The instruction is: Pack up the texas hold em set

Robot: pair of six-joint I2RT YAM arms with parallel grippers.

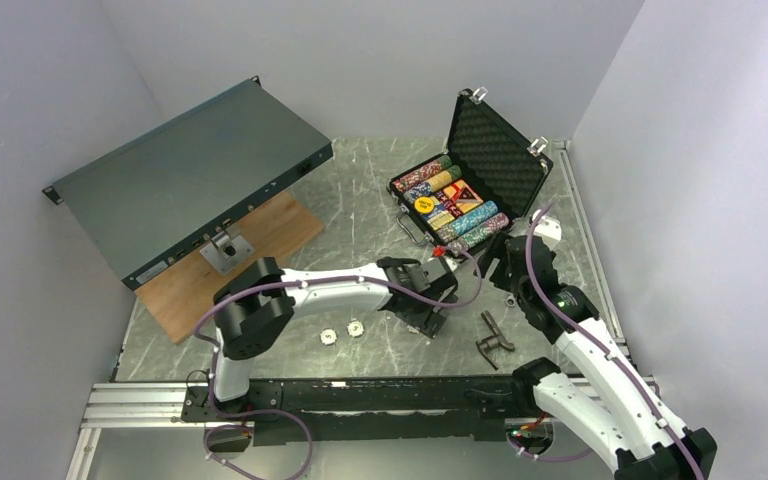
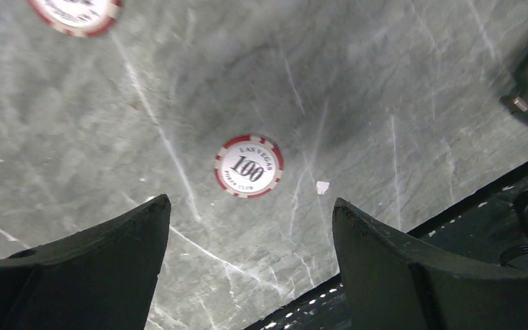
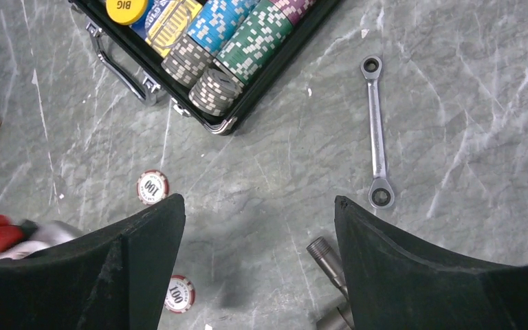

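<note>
Left hand spread and empty, over a loose 100 chip lying flat on the worktop. Open briefcase well apart. Right hand spread, empty. Risk: the thin chip skids on smooth stone and the fingertips close on nothing.

Chip: "LAS VEGAS 100", probably "POKER CLUB"; yellow disc: "BIG".

Overhead wide; wrist cameras close, facing down on table.
</note>
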